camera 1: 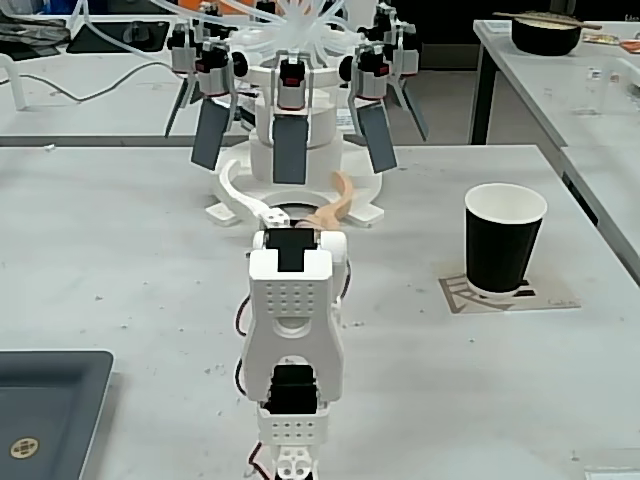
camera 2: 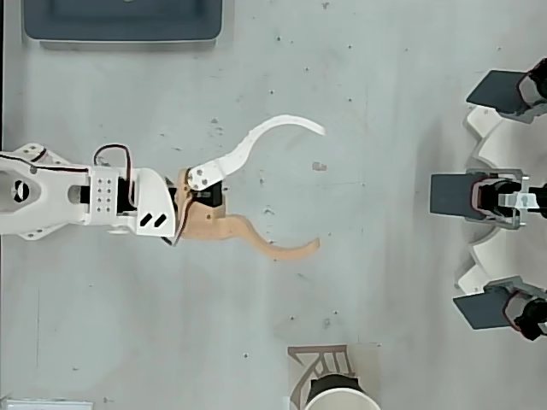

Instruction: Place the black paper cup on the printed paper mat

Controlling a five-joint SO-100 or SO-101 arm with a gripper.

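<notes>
The black paper cup [camera 1: 505, 240] stands upright on the printed paper mat [camera 1: 470, 295] at the right of the table in the fixed view. In the overhead view the cup's white rim [camera 2: 342, 400] and part of its black side show at the bottom edge, with the mat [camera 2: 308, 363] sticking out from under it. My gripper [camera 1: 288, 172] [camera 2: 318, 188] is open mid-table, one curved white finger and one tan finger spread wide with nothing between them. It is well apart from the cup, which sits off to its side.
A dark grey tray [camera 1: 50, 400] [camera 2: 124, 21] lies on the side opposite the cup. A white rig with several dark paddles [camera 1: 290, 120] [camera 2: 496, 196] stands just beyond the fingertips. A dark bowl with chopsticks [camera 1: 545, 35] sits on a separate table.
</notes>
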